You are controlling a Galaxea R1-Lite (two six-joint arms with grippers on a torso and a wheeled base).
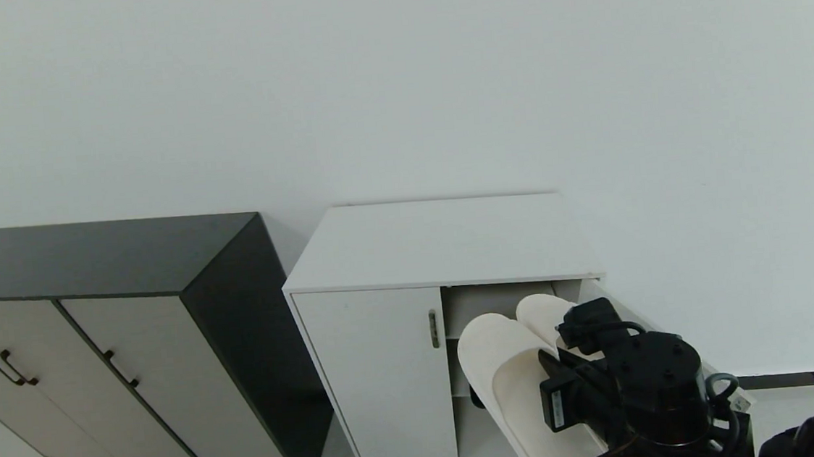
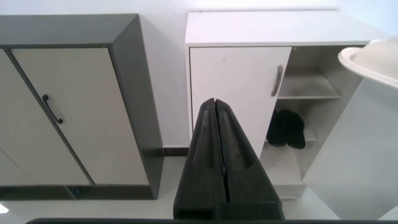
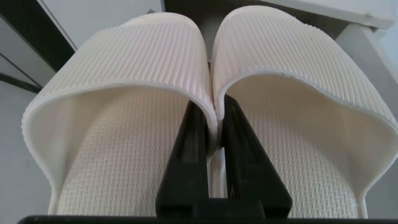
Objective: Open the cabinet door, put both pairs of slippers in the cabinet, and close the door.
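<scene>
The white cabinet (image 1: 430,241) has its right-hand door (image 2: 357,162) swung open and its left-hand door (image 1: 379,376) shut. A black pair of slippers (image 2: 286,127) lies inside on a lower shelf, so about half of the loading looks done.

The right hand (image 3: 214,115) carries the cream slippers (image 1: 505,366). It pinches the pair's two inner side walls together between its fingers, with the soles down and the toes pointing at the open compartment, just in front of it. The left hand (image 2: 215,106) has its fingers pressed together on nothing and sits well back from the cabinet front.

The step in hand appears to be sliding the cream pair into the cabinet. The upper shelf (image 2: 308,87) looks bare, so it seems the easier target.

- The pair is wide for the opening, so it should go in centred between the edge of the shut door and the cabinet's right wall.
- The soles should stay level, with the toes above the shelf lip.
- The pinch holds only thin walls, so a slow, straight push should keep either slipper from twisting free.
- The hand should let go once the soles rest on the shelf, deep enough that the heels clear the door's swing.
</scene>
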